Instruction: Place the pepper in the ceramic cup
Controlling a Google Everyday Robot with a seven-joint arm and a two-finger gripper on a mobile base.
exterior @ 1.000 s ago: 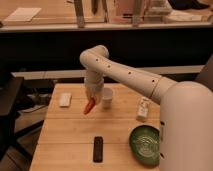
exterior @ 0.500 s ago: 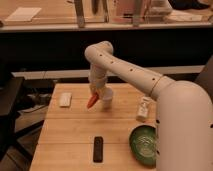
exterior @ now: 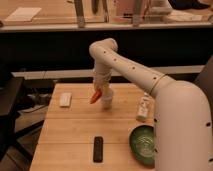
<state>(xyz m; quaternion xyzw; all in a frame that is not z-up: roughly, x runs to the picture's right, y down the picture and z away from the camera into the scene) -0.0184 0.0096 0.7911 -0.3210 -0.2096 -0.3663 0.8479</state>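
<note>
Wooden worktop [exterior: 70, 131] of pale planks, set before a dark low wall with a lighter counter running across the top of the camera view.

Camera view, items:
- Arm [exterior: 135, 72]: white, jointed, reaching from the right side over the worktop and bending down at its elbow toward the back centre.
- Tool [exterior: 99, 91]: at the arm's lower end, pointing down, above the back centre of the worktop, just left of the cup; pinching the pepper at its upper end.
- Pepper [exterior: 95, 97]: orange-red, tapered, hanging tilted with its tip down and to the left, clear of the worktop, just beside the cup's left edge and not inside it.
- Cup [exterior: 107, 100]: small, white, upright on the worktop, partly behind the tool.
- Flat white block [exterior: 65, 99]: back left, well apart from the cup.
- White bottle [exterior: 144, 108]: upright, right of the cup.
- Green bowl [exterior: 142, 145]: front right, partly hidden by the arm's base.
- Black remote [exterior: 98, 149]: front centre, lying lengthwise.
</note>
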